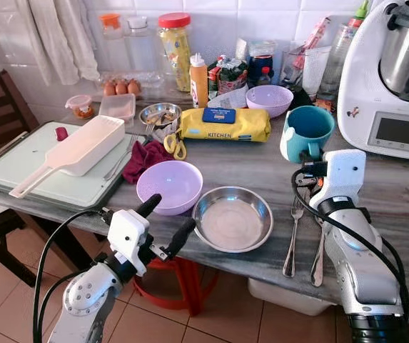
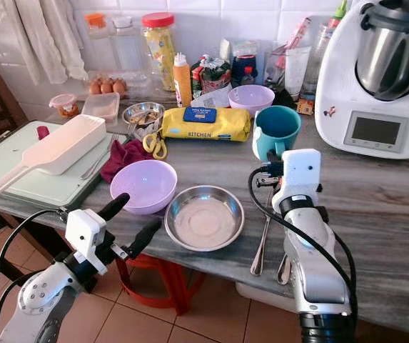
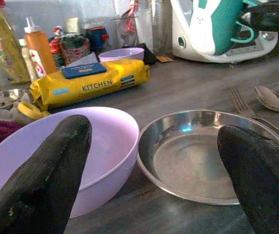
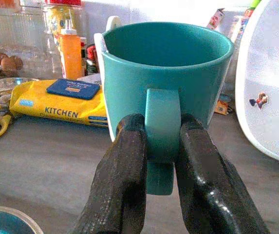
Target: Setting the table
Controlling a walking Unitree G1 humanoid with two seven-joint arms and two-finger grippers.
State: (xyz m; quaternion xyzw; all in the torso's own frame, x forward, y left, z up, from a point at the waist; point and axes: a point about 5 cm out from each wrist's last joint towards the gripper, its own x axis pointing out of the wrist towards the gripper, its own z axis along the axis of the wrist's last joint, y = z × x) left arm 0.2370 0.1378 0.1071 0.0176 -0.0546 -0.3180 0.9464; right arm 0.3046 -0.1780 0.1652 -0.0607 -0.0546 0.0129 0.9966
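Observation:
A teal mug (image 1: 306, 128) is held above the grey counter (image 1: 390, 193) in front of the kitchen machine. My right gripper (image 4: 162, 131) is shut on the mug's handle, one finger on each side. A lilac bowl (image 1: 170, 186) and a shallow steel plate (image 1: 233, 218) sit side by side near the counter's front edge. A fork (image 1: 290, 239) and a spoon (image 1: 320, 250) lie to the right of the plate, beside my right arm. My left gripper (image 1: 170, 216) hovers open just off the front edge, facing the bowl and plate, with nothing between its fingers.
A white kitchen machine (image 1: 397, 71) fills the back right. A yellow pack (image 1: 225, 123), a second lilac bowl (image 1: 269, 98), bottles and jars crowd the back. A tray with a white scoop (image 1: 83, 146) lies at the left, with scissors (image 1: 175, 145) and a maroon cloth (image 1: 143, 157) nearby.

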